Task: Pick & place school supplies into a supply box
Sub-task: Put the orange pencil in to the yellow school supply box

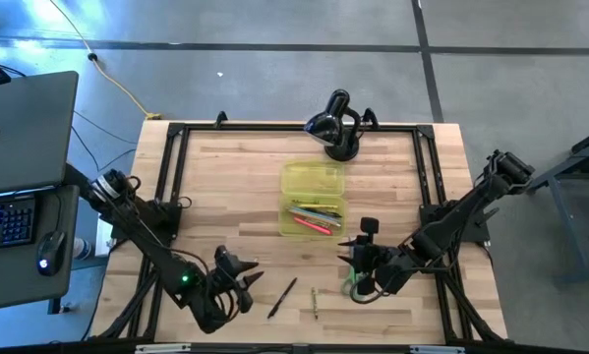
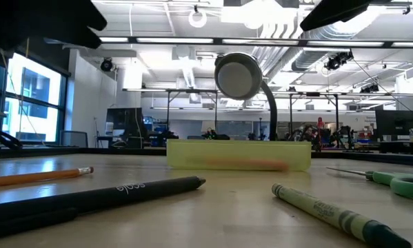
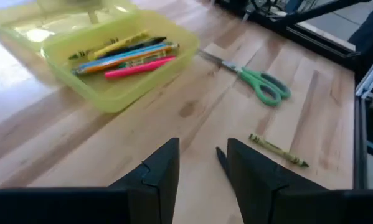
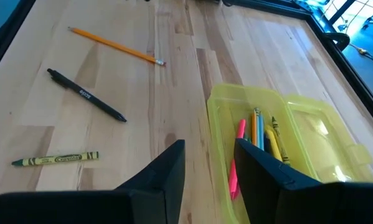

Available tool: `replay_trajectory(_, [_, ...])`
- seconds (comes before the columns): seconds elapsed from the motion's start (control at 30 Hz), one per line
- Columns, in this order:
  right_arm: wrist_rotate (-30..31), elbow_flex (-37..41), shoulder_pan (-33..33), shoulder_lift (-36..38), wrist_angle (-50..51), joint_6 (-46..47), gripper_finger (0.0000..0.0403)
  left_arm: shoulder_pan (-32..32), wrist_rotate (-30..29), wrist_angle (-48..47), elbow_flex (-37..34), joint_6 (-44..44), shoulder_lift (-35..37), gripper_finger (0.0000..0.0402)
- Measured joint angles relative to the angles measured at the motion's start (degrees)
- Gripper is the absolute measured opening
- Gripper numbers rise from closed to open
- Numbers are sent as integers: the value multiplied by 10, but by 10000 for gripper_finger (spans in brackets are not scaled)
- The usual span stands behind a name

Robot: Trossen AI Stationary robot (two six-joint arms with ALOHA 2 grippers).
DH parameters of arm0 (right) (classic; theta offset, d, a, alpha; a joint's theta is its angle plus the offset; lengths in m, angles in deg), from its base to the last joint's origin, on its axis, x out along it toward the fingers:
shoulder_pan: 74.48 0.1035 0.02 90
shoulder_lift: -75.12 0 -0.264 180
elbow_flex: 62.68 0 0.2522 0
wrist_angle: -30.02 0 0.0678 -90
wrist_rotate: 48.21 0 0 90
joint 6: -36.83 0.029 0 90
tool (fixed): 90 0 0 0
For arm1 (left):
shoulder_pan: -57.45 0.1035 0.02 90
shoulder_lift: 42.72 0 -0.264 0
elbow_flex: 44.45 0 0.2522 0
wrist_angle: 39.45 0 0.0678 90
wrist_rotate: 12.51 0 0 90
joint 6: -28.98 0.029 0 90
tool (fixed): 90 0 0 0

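Note:
The translucent yellow-green supply box (image 1: pixel 312 208) lies open at the table's middle, holding several pens and pencils (image 3: pixel 125 55). Loose on the table near the front edge are a black pen (image 1: pixel 282 297), a green crayon (image 1: pixel 315 303), an orange pencil (image 4: pixel 114 45) and green-handled scissors (image 3: pixel 258 81). My left gripper (image 1: pixel 243 279) hovers open at the front left, just left of the pen. Its fingers (image 3: pixel 155 177) hold nothing. My right gripper (image 1: pixel 359 260) hangs open above the scissors, right of the box, also with nothing between its fingers (image 4: pixel 264 171).
A black domed lamp (image 1: pixel 335 123) stands at the far edge behind the box. Black frame rails (image 1: pixel 171 177) run along the table's left, far and right sides. A laptop (image 1: pixel 19 128) sits on a separate desk to the left.

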Motion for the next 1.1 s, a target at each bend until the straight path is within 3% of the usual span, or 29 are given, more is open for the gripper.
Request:
replay_trajectory(0.2, [-2, 0, 0, 0, 0, 1, 117, -14, 15, -28, -7, -69, -18, 166])
replay_trajectory(0.7, [2, 0, 0, 0, 4, -3, 117, 5, -24, -66, -17, -175, -125, 166])
replay_trajectory(0.9, [2, 0, 0, 0, 4, -3, 117, 5, -12, -68, -17, -266, -166, 166])
replay_trajectory(1.1, [2, 0, 0, 0, 4, 0, 117, 5, -12, -74, -17, -288, -186, 166])
